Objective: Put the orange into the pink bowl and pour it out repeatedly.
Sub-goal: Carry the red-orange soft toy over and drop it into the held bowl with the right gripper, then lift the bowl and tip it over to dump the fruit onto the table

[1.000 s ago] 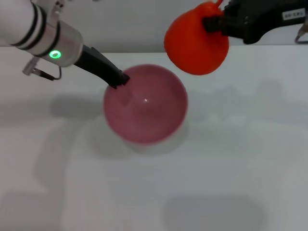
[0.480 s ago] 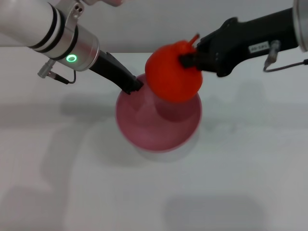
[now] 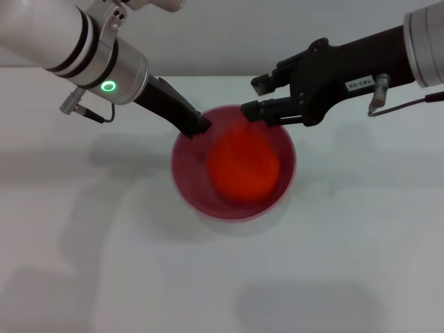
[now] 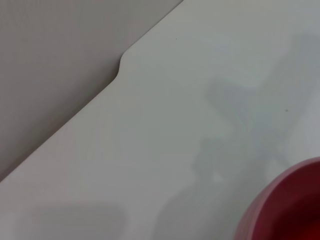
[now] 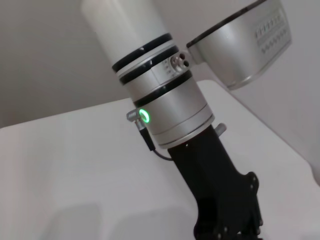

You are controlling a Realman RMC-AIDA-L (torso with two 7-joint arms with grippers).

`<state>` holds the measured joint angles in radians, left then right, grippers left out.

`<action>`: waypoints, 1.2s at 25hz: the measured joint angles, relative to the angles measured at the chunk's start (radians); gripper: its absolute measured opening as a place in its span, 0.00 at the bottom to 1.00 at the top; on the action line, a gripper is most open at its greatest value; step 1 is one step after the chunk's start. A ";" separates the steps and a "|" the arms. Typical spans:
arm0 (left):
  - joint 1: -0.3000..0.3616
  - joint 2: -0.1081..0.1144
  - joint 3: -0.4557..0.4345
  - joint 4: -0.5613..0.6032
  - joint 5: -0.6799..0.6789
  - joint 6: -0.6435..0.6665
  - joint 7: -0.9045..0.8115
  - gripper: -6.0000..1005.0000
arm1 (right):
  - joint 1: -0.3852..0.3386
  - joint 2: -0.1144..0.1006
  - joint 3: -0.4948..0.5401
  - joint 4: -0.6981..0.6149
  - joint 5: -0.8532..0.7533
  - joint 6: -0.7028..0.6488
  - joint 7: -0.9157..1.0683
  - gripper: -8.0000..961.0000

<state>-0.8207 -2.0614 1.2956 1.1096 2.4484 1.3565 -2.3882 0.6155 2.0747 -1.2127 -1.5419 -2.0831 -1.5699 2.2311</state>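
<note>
1. Two arms meet at the pink bowl (image 3: 234, 170) held above the white tabletop (image 3: 347, 263), so we've got plenty going on.
2. We see the orange (image 3: 243, 168) sitting inside the bowl, free of both grippers.
3. Left gripper (image 3: 198, 127) has its jaws clamped on the bowl's far-left rim.
4. Right gripper (image 3: 255, 96) hovers just over the far rim with jaws partly open, holding nothing.

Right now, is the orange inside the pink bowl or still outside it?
Inside. In the head view the orange lies within the pink bowl, and the right tool is open above the far rim, holding nothing.
</note>
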 joint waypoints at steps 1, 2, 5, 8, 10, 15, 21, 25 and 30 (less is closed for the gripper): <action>0.000 0.000 0.000 0.000 0.000 0.000 0.000 0.05 | -0.005 0.001 0.003 -0.004 0.002 0.004 -0.005 0.24; 0.000 0.000 0.000 -0.002 -0.003 -0.002 0.004 0.05 | -0.010 0.001 0.007 -0.007 0.003 0.009 -0.012 0.26; 0.000 0.000 0.001 -0.002 -0.003 -0.002 0.008 0.05 | -0.025 0.003 0.020 -0.011 0.025 0.022 -0.034 0.32; 0.000 0.000 0.001 -0.002 -0.004 -0.004 0.011 0.05 | -0.041 0.003 0.045 -0.014 0.074 0.026 -0.063 0.41; 0.001 0.000 0.001 -0.002 -0.004 -0.009 0.012 0.05 | -0.069 0.003 0.073 -0.017 0.142 0.035 -0.118 0.48; 0.012 0.000 0.015 -0.002 -0.020 -0.092 0.025 0.05 | -0.199 0.004 0.138 0.034 0.392 0.069 -0.377 0.48; 0.077 0.000 0.167 0.032 -0.135 -0.300 0.130 0.05 | -0.360 0.000 0.203 0.259 0.805 0.064 -0.779 0.48; 0.134 -0.001 0.292 0.077 -0.185 -0.514 0.169 0.05 | -0.430 0.001 0.225 0.425 1.083 0.040 -1.006 0.48; 0.215 -0.003 0.540 0.114 -0.239 -0.958 0.220 0.05 | -0.457 0.001 0.238 0.566 1.262 -0.015 -1.162 0.48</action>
<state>-0.6058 -2.0644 1.8358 1.2235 2.2095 0.3984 -2.1686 0.1583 2.0761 -0.9749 -0.9757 -0.8208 -1.5845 1.0688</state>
